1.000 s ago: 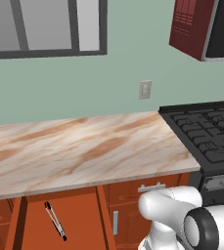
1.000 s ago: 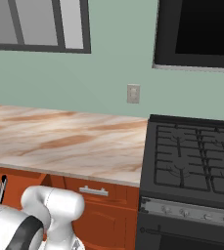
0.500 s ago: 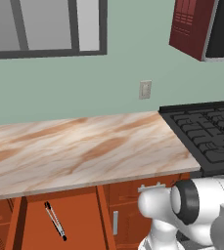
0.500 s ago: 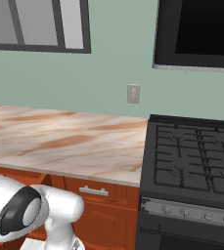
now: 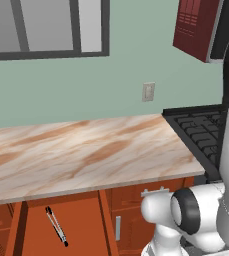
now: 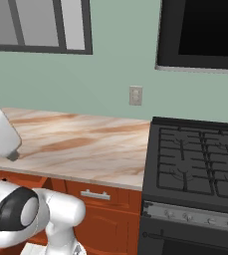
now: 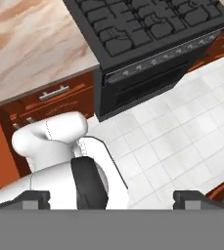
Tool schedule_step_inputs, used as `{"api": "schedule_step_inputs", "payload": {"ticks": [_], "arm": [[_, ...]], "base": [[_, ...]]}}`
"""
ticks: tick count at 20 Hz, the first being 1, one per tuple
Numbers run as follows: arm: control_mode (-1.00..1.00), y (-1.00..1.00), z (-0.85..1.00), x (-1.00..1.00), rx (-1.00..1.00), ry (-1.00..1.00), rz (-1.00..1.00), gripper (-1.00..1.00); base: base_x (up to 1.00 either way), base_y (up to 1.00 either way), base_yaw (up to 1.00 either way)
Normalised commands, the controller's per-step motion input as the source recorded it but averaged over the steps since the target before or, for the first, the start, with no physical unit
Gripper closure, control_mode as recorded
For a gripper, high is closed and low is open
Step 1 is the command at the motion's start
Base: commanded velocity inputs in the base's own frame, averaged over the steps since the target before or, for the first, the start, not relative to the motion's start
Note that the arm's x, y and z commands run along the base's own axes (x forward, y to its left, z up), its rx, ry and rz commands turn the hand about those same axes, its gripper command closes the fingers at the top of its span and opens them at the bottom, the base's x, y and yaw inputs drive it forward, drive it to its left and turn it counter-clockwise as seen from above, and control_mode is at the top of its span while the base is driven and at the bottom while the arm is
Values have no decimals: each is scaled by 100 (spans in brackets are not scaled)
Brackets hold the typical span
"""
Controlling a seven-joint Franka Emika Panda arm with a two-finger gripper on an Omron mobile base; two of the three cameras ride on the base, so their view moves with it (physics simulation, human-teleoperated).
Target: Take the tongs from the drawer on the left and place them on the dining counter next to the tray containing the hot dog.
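Nearest you in the left base view, at about 7 o'clock, the drawer stands pulled open under the counter edge, its red-brown floor showing. In it lie the tongs, flat on the wood, running from 11 o'clock down to 5 o'clock, a thin silver-grey pair with a black tip at the lower end; you see nothing else in the part of the drawer that shows. In the hand view the gripper looks down over the white tiled floor; its two dark fingertips sit far apart at 7 and 5 o'clock, so the jaws are spread wide, holding nothing and touching nothing. Just beyond the drawer, at 3 o'clock from it, you have a narrower drawer with a silver bar handle, closed. Above both runs the counter of veined beige stone. At its 3 o'clock end the black stove butts against it, grates on top and knobs along the front. Farther back, the pale green wall carries a switch plate at 1 o'clock and a dark-framed window at 11 o'clock.
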Motion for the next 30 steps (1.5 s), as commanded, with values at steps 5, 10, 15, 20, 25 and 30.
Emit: {"api": "schedule_step_inputs", "payload": {"ticks": [5,10,15,20,25,30], "arm": [[-100,0,-15,55,-2,33,-1,-100],[-100,0,-25,52,0,24,0,-100],[-100,0,-11,46,0,12,0,-100],[-100,2,-22,41,1,2,0,-100],[-100,7,-38,31,1,0,0,-100],[-100,8,-56,30,0,0,0,-100]], "base": [[0,0,0],[0,0,0],[0,0,0],[0,0,0],[0,0,0],[0,0,0]]}}
